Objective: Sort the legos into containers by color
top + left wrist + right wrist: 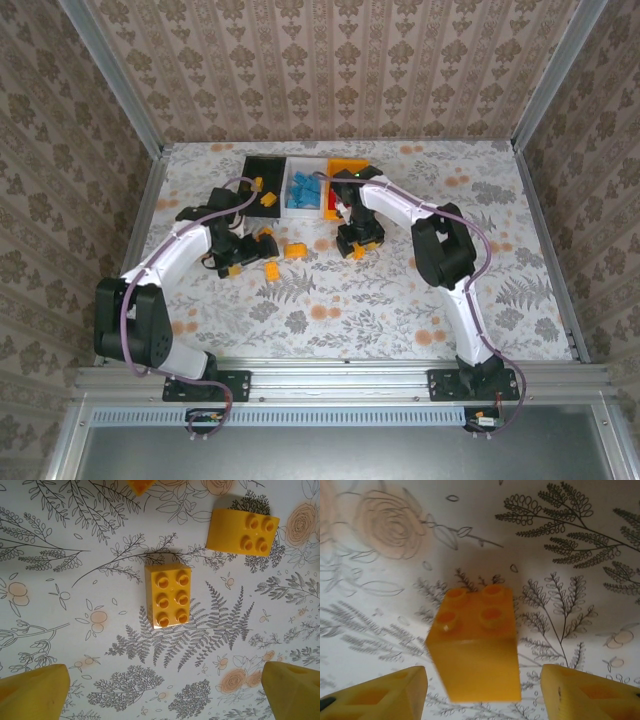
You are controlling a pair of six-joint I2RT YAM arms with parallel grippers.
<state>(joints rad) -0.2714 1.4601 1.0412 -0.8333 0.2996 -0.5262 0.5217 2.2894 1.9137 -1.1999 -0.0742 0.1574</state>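
In the left wrist view's lower corners, your left gripper (165, 680) stands spread wide, its tips cropped, below a six-stud brick (167, 596). A second brick (140, 485) is cut off at the top edge. Your right gripper (482, 680) has its jaws apart, flanking a blurred four-stud brick (477, 650) without touching it. Overhead, the right arm (400, 205) hides part of the orange bin (348, 168).

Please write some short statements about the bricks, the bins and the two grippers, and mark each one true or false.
1. The white bin holds blue bricks. True.
2. The left gripper is shut on a brick. False: its jaws stand wide open over a six-stud yellow brick.
3. The brick between the right gripper's fingers is red. False: it is a yellow four-stud brick.
4. Loose yellow bricks lie on the table. True.
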